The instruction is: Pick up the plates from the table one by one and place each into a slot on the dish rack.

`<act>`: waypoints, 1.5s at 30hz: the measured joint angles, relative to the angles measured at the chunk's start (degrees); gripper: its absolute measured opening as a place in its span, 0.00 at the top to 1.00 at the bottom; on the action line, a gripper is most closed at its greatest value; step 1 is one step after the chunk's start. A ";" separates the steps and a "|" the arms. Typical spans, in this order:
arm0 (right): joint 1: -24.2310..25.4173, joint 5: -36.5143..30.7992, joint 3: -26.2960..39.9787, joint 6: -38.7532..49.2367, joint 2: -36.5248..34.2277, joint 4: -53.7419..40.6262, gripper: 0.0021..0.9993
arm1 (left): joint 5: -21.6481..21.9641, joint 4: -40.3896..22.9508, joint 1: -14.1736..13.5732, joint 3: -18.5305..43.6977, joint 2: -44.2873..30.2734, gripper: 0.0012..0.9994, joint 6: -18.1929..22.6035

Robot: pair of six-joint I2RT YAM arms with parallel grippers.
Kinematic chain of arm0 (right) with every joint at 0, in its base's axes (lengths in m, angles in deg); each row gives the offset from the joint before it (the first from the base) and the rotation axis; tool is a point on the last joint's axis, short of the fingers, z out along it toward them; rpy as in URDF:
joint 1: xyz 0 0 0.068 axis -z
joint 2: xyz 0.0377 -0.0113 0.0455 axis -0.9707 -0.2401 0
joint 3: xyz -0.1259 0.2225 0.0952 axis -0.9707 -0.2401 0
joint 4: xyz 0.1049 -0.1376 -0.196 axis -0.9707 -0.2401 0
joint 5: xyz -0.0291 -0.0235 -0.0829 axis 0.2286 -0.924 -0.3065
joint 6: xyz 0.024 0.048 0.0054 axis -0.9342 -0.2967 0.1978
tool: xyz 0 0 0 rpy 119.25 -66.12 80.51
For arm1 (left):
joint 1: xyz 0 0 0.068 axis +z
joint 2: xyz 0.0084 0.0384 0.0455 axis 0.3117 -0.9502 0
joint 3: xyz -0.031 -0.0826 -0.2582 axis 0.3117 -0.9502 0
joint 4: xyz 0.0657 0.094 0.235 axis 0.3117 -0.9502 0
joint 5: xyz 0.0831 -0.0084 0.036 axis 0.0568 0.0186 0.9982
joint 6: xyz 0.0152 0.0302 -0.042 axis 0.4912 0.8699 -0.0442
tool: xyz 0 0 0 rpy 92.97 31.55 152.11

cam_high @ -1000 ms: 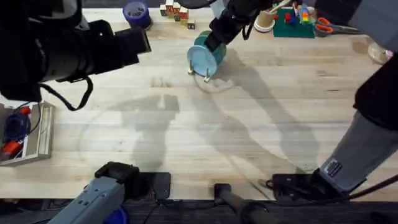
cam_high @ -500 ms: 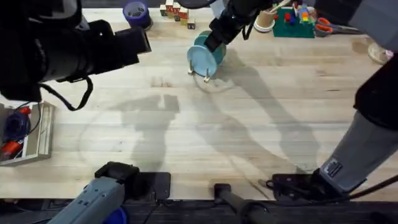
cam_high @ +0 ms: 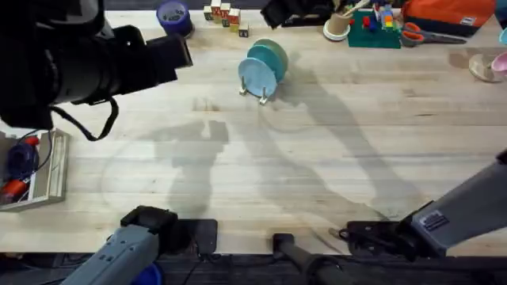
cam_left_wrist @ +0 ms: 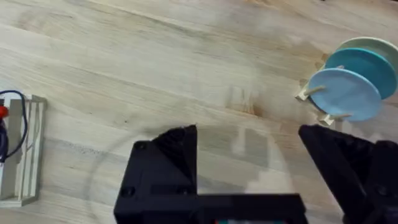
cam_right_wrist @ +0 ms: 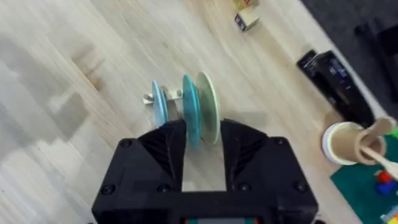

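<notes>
Across the wide table (cam_high: 317, 158) of pale planks, the left arm fills the upper left of the overhead view, raised and dark, well apart from the dish rack (cam_high: 255, 93) toward the far middle. From the left wrist view the left gripper (cam_left_wrist: 249, 162) hangs over bare wood with its black jaws spread wide and nothing between them; the rack (cam_left_wrist: 311, 93) lies off to one side, clear of both fingers.

Standing on edge in the rack are three plates, side by side in neighbouring slots: the pale blue plate (cam_high: 257, 77) nearest the camera, the turquoise plate (cam_high: 267, 62) behind it, and the pale yellow-green plate (cam_high: 277, 52) at the back. In the right wrist view they show edge-on: pale blue (cam_right_wrist: 160, 104), turquoise (cam_right_wrist: 190, 102), yellow-green (cam_right_wrist: 208, 102).

Above them the right gripper (cam_right_wrist: 203, 140) hovers with its jaws parted around empty air, the turquoise and yellow-green rims showing in the gap between its fingers; whether either finger touches a rim cannot be told. In the overhead view that gripper (cam_high: 287, 11) sits at the table's far edge, beyond the rack.
</notes>
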 joint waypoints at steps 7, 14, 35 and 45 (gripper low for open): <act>0.00 -1.65 0.34 0.68 1.25 -0.81 0.62 | -0.01 0.01 0.00 0.00 0.00 0.01 0.00; 0.00 -3.17 0.34 1.14 1.22 -1.41 0.01 | -0.01 0.00 0.00 0.00 0.00 0.01 0.00; 0.08 -3.67 0.34 1.43 5.28 -4.14 0.01 | -0.01 0.00 0.00 0.00 0.00 0.01 0.00; 3.93 -3.65 0.34 3.82 12.86 -7.17 0.00 | -0.02 0.00 0.00 0.00 0.00 0.01 0.02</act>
